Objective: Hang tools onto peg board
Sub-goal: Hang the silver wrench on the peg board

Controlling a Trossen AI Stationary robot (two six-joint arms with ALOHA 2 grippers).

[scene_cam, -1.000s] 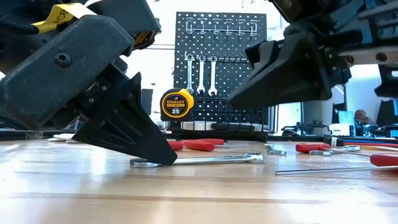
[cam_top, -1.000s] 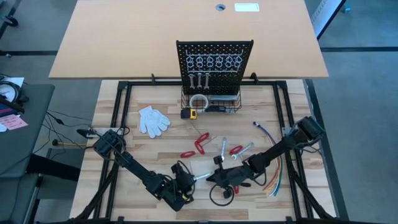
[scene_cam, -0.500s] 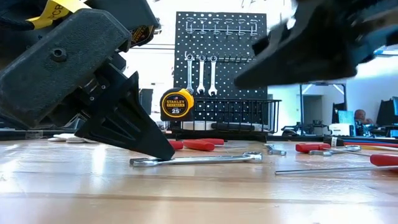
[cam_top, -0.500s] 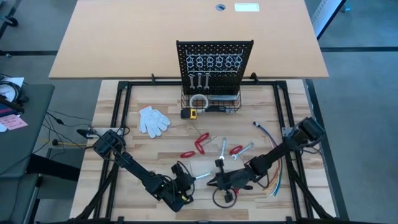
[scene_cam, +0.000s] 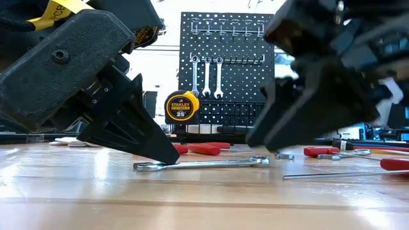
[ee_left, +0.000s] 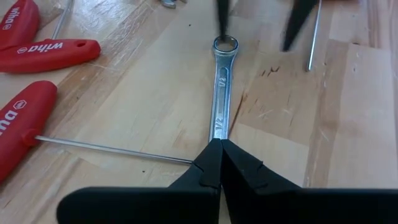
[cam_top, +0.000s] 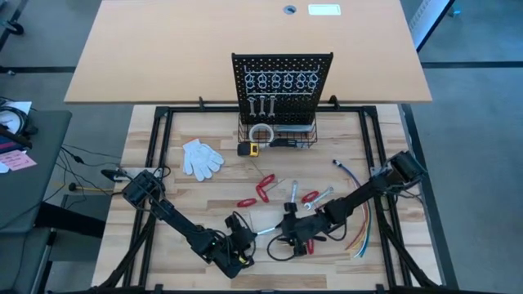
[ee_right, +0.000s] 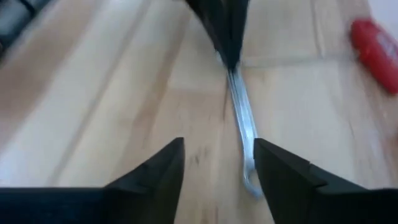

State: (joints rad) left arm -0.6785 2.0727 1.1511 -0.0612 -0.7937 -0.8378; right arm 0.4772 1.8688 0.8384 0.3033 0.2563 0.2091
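left gripper (ee_left: 219,163) pinches wrench (ee_left: 221,93) end on table; right gripper (ee_right: 214,167) spread wide over ring end. next: open left gripper.

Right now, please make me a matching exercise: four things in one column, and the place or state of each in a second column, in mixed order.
Things:
1. left end effector
2. right end effector
3. tape measure
4. white glove

Places or states:
A. open, near the wrench's ring end
B. on the table, left of the basket
C. shut on one end of the long wrench
D. yellow and black, in front of the peg board

Pairs: 1-C, 2-A, 3-D, 4-B
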